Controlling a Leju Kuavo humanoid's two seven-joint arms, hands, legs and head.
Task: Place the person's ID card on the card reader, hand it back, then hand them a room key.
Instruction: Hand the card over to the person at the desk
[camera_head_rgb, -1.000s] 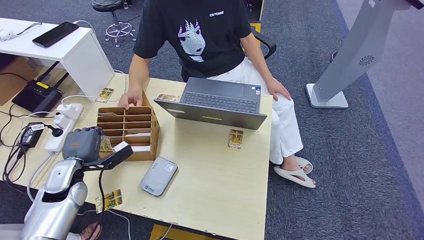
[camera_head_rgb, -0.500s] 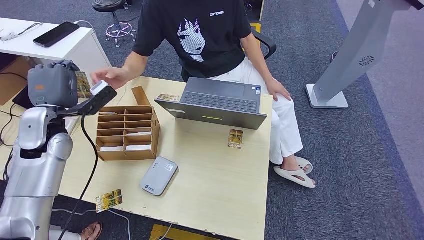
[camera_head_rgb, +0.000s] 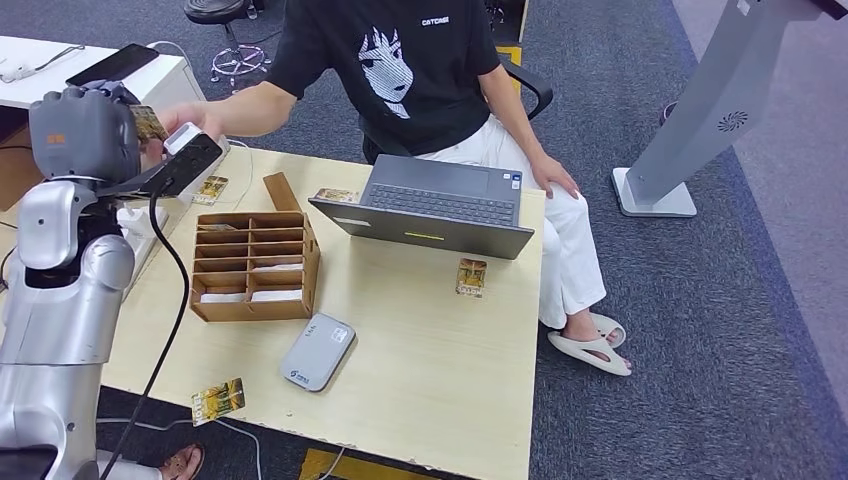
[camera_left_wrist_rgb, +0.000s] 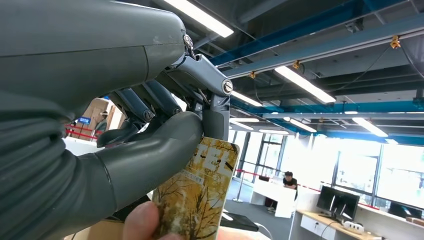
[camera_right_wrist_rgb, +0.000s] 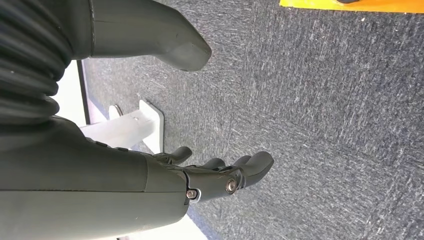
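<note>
Nearest on the wooden table (camera_head_rgb: 440, 360), a gold card (camera_head_rgb: 218, 399) lay at the left front edge, with the grey card reader (camera_head_rgb: 317, 351) just right of it. Farther back stood a cardboard organiser (camera_head_rgb: 255, 265) and an open laptop (camera_head_rgb: 430, 205). Beyond, at far left, the left hand (camera_head_rgb: 95, 135) was raised, pinching the room key (camera_left_wrist_rgb: 197, 195) between thumb and fingers while the person's hand (camera_head_rgb: 192, 117) touched the card. Hanging over carpet (camera_right_wrist_rgb: 320, 100), the right hand (camera_right_wrist_rgb: 210, 175) held nothing, fingers loosely apart
</note>
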